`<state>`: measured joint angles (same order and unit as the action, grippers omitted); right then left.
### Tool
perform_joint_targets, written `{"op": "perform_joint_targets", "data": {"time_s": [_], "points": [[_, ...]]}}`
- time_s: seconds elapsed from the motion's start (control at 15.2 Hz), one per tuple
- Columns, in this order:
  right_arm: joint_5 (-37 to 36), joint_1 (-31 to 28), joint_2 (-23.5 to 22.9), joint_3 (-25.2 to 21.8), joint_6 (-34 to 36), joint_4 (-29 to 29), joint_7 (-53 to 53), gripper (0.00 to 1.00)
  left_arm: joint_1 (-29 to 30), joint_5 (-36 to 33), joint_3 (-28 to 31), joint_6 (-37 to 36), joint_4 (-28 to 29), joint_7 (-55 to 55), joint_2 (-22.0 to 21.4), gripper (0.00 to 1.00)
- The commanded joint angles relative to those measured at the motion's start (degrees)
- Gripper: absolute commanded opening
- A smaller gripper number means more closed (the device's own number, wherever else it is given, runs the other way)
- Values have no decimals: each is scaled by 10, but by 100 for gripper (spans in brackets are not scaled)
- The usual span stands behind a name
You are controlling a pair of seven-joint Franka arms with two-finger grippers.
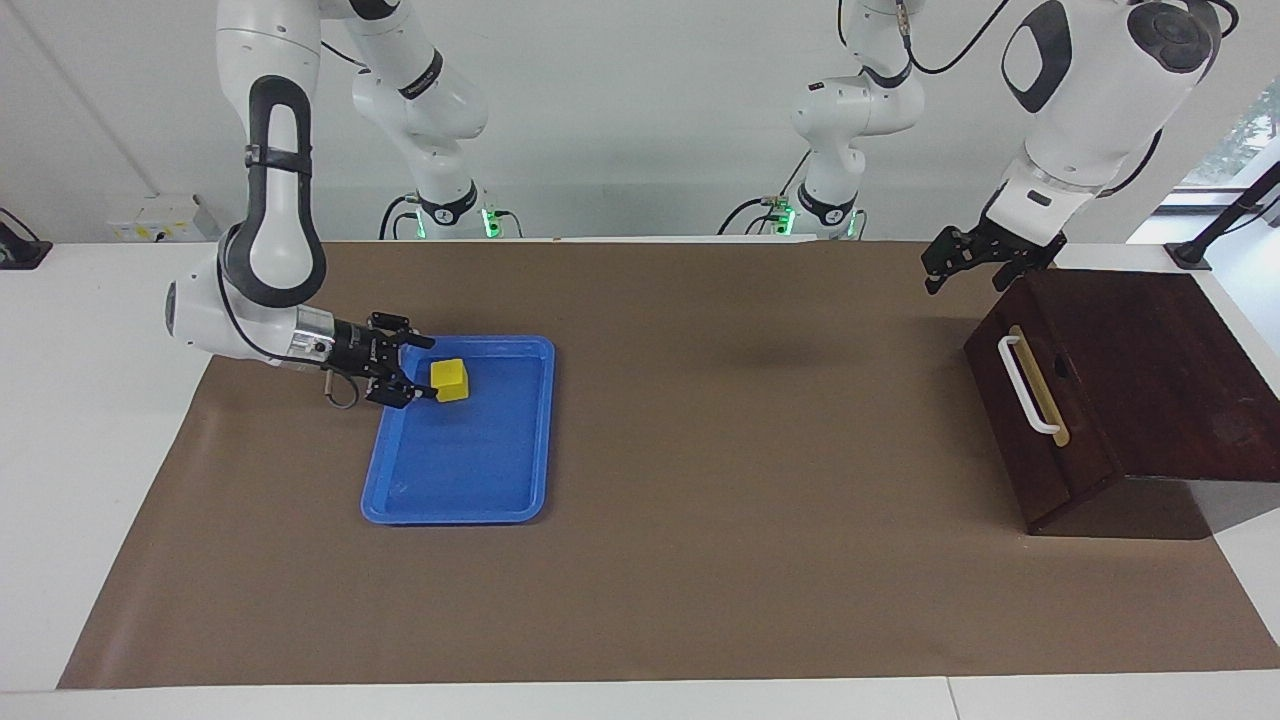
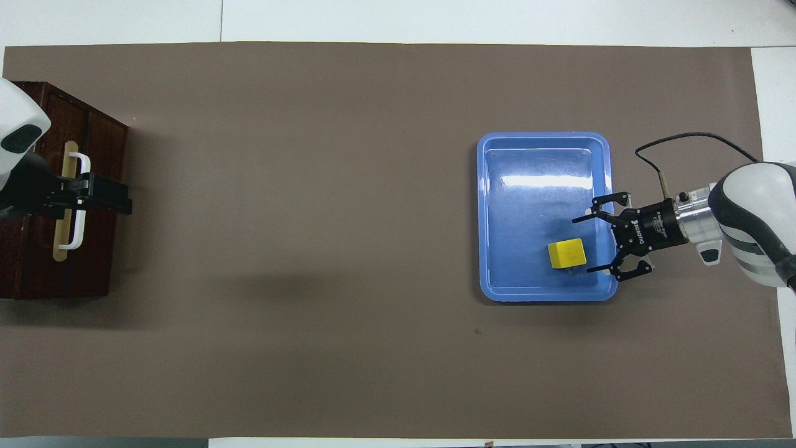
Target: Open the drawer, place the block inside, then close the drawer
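- One piece of writing can be made out: white lettering on the black body of the right gripper point(image 2: 584, 244), seen in the overhead view, which looks like the maker's mark ROBOTIQ; no other label is legible on the things on the table.
- Right gripper point(image 1: 425, 366): low and tilted about halfway between straight down and level, over the edge of the blue tray point(image 1: 385, 445) at the right arm's end of the table, pointing at the block point(image 1: 450, 379).
- Its fingers point(image 2: 581, 219) stand wide apart, one tip on each side of the block's nearest face; they reach only to about that face, and whether either tip touches the cube cannot be told. It holds nothing.
- Block point(image 2: 566, 253): a small yellow cube resting on the floor of the blue tray point(image 2: 544, 143), in the part of the tray nearer the robots and near the wall that faces the right arm's end.
- Left gripper point(image 1: 965, 262): up in the air over the middle of the drawer point(image 1: 1040, 400) cabinet's front, at the left arm's end of the table; this arm waits.
- Its fingers point(image 1: 935, 280) are spread, empty, and clear of the wood. In the overhead view the left gripper point(image 2: 121, 200) covers part of the white handle point(image 2: 79, 199), but the facing view shows it well above the handle point(image 1: 1025, 385).
- Drawer point(image 2: 87, 205): shut, its dark front flush with the cabinet, with the white bar handle on a tan strip and a small hole beside it.
- Brown paper point(image 1: 720, 520) covers the table under tray and cabinet.
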<state>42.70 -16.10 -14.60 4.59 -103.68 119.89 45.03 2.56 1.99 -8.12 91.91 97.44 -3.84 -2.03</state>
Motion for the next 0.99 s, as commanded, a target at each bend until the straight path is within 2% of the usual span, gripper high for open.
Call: {"op": "perform_joint_targets", "data": {"time_s": [0.0, 0.26, 0.92], "points": [[17, -9, -19, 5, -1, -17, -30, 100, 2, 8, 0, -4, -2, 4, -2, 100], [17, -9, -35, 5, -15, -25, -38, 100, 2, 7, 0, -4, -2, 4, -2, 100], [17, -9, -30, 5, -14, -4, -61, 100, 2, 8, 0, -3, -2, 4, -2, 100]]}}
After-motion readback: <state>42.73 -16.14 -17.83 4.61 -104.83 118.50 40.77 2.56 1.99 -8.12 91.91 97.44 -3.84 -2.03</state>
